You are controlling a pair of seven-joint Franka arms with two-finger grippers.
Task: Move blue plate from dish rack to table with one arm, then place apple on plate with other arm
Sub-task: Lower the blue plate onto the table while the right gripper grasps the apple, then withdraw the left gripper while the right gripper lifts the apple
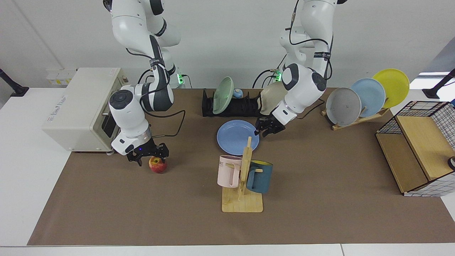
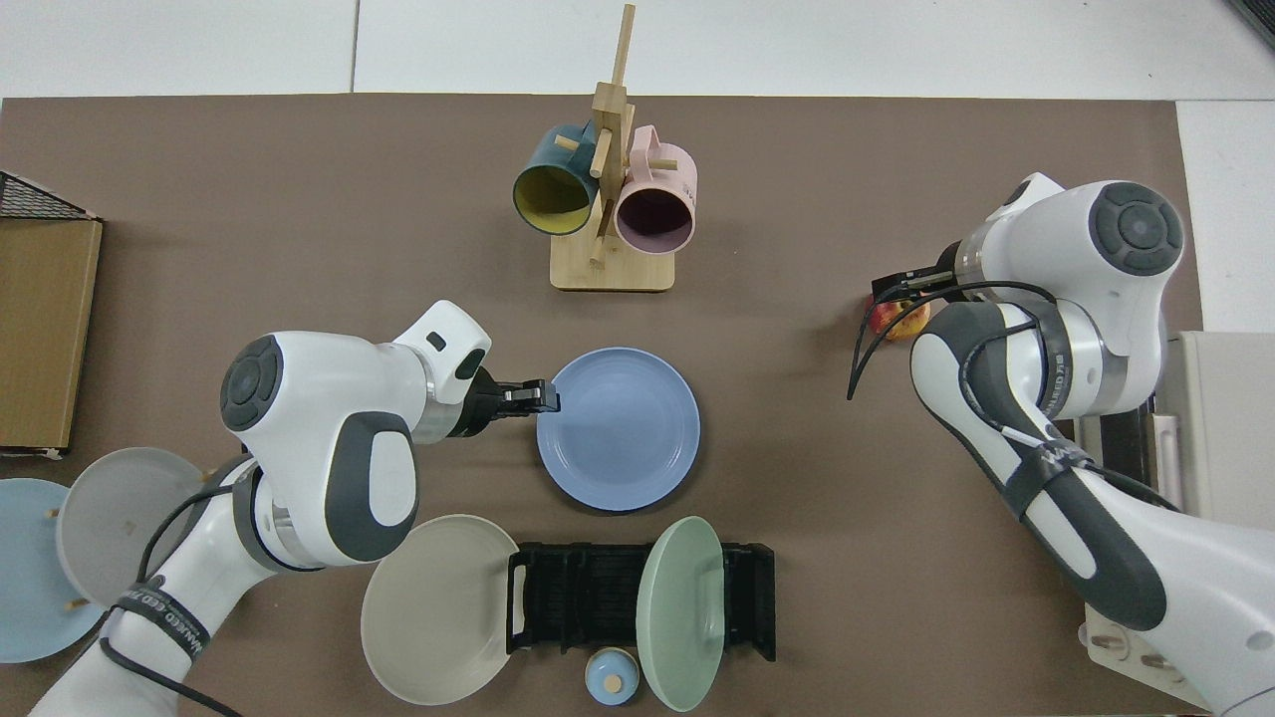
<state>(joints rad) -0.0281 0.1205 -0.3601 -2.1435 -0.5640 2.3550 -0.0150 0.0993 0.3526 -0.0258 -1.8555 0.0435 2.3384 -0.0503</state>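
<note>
The blue plate lies flat on the table, in front of the black dish rack. My left gripper is low at the plate's rim, on the side toward its own arm, and is part open. The red and yellow apple rests on the mat in front of the toaster oven. My right gripper hangs open right over the apple, with a finger on either side. It hides part of the apple in the top view.
A wooden mug tree with a pink and a dark blue mug stands just in front of the plate. The dish rack holds a green plate, and a beige plate leans at its end. A toaster oven, a slanted wooden plate rack and a wire-sided crate line the sides.
</note>
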